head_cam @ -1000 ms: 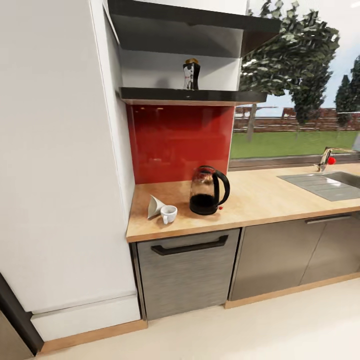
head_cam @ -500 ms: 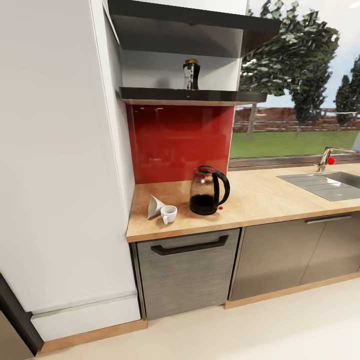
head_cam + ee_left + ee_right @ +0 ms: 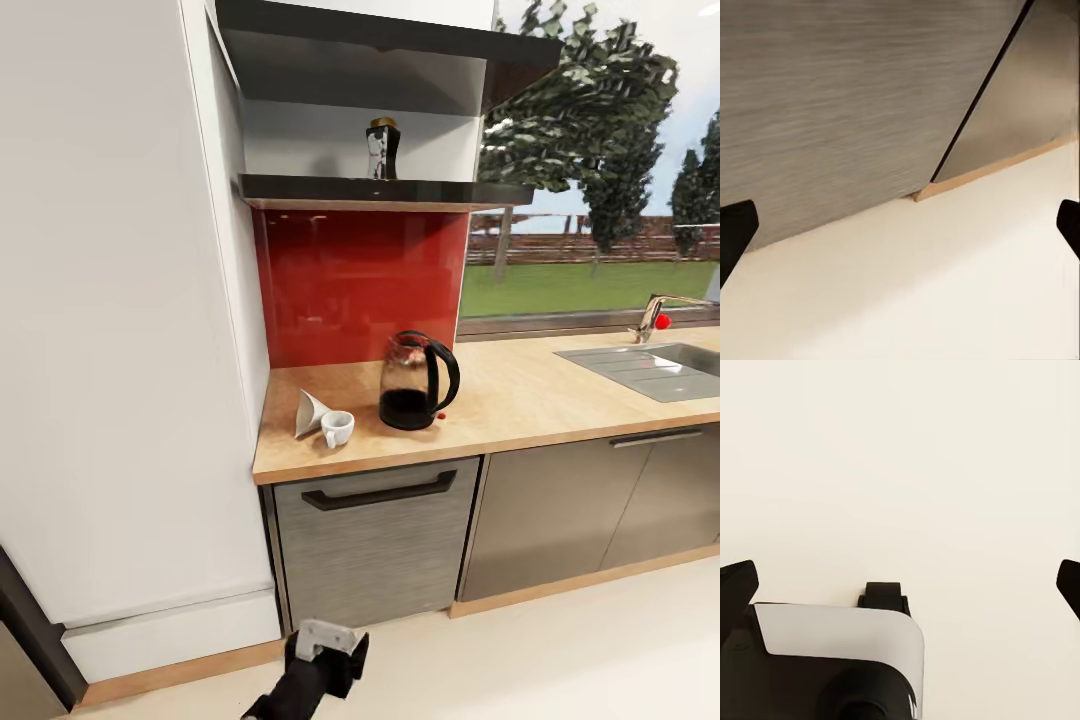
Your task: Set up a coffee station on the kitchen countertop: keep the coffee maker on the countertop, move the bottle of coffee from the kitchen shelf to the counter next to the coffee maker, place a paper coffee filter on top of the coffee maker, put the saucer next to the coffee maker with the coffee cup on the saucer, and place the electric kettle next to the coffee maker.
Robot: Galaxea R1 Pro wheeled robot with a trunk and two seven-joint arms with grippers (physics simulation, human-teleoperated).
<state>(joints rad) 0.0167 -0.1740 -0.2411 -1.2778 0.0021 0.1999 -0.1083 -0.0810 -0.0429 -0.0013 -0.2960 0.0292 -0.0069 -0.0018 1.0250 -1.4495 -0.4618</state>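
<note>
While one bottle of coffee [image 3: 382, 148] stands on the shelf [image 3: 385, 190] at upper centre, one kettle [image 3: 416, 381], one cup [image 3: 337, 428] and one paper filter [image 3: 309, 412] sit on the worktop [image 3: 520, 395]. Left claw [image 3: 900, 225] and right claw [image 3: 900, 577] both gape wide, empty.

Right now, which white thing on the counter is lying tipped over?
The paper coffee filter, a cone lying on its side left of the upright coffee cup.

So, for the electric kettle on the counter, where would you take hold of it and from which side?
Probably by the black loop handle of the electric kettle. It stands upright with the handle arching on the side toward the sink, clear of the coffee cup and paper filter on its other side. Come in level from the sink side, fingers closing across the handle.
</note>
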